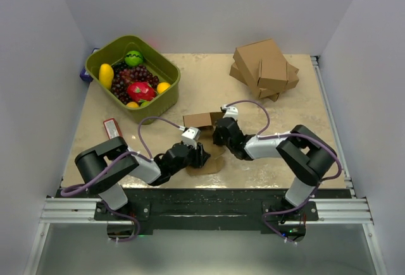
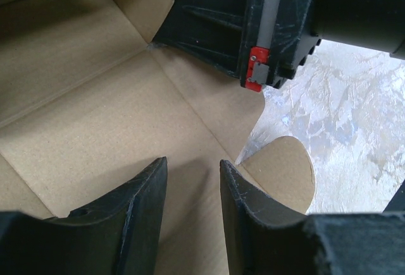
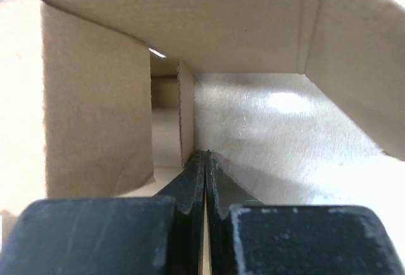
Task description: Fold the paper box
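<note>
The paper box lies partly unfolded at the middle of the table, just above where the two arms meet. One panel stands raised at centre frame and another lies flat below it, toward the arm bases.

In the left wrist view the left fingers stand narrowly parted over the flat inner panel, a crease running diagonally ahead of them, with nothing gripped between them. Whether their tips touch the cardboard cannot be told. A rounded flap juts off the panel's right edge onto bare table, and the other arm's black wrist fills the upper right.

The right fingers are pressed together, with no cardboard seen between them. They point into a cardboard tunnel, with an upright wall on the left, a panel overhead and a slanting panel on the right. Their tips sit beside the cut edge of an inner wall, with open table ahead to the right.

The stacked cartons at upper right and the green fruit bin at upper left are well apart from the box. A small red packet lies near the left edge.
</note>
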Available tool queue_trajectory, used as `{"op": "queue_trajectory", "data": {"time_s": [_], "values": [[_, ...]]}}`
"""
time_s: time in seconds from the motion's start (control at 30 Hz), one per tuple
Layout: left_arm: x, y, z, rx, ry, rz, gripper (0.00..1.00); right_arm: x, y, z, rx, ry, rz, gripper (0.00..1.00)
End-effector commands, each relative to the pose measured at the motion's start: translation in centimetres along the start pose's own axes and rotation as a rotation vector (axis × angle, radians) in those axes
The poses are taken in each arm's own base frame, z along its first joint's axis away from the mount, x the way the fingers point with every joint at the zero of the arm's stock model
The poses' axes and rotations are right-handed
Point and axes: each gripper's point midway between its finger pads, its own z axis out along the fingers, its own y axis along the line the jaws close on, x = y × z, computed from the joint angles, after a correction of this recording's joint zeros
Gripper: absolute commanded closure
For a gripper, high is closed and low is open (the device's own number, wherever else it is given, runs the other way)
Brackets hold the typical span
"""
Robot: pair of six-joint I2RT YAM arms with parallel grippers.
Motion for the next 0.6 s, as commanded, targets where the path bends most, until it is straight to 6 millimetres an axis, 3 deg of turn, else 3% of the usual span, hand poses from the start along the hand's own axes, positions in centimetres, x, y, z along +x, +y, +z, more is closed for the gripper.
{"op": "queue_trajectory", "data": {"time_s": [0.0, 0.07, 0.2, 0.27, 0.4, 0.47, 0.5, 0.57], "values": [[5.4, 2.9, -1.5, -0.093, 0.189, 0.026, 0.56, -2.2, 0.3, -2.4, -0.006, -0.053, 0.0, 0.96], [5.4, 2.8, -1.4, -0.09, 0.191, 0.025, 0.56, -3.4, 0.3, -4.1, -0.015, -0.066, -0.022, 0.88], [5.5, 2.8, -1.4, -0.091, 0.195, 0.026, 0.56, -5.0, 0.5, -7.2, -0.034, -0.063, -0.047, 0.59], [5.5, 2.9, -1.3, -0.093, 0.195, 0.026, 0.56, -6.6, 0.6, -8.2, -0.038, -0.074, -0.036, 0.53], [5.5, 2.9, -1.3, -0.093, 0.194, 0.026, 0.56, -7.3, 1.4, -9.0, -0.1, -0.013, -0.07, 0.52], [5.5, 2.9, -1.3, -0.094, 0.194, 0.026, 0.56, -6.3, 1.7, -8.7, -0.117, 0.042, -0.087, 0.6], [5.6, 2.9, -1.4, -0.095, 0.195, 0.025, 0.56, -5.6, 1.9, -8.6, -0.133, 0.064, -0.091, 0.71], [5.5, 2.9, -1.4, -0.096, 0.194, 0.025, 0.56, -3.6, 2.4, -8.4, -0.178, 0.124, -0.08, 0.8]]}}
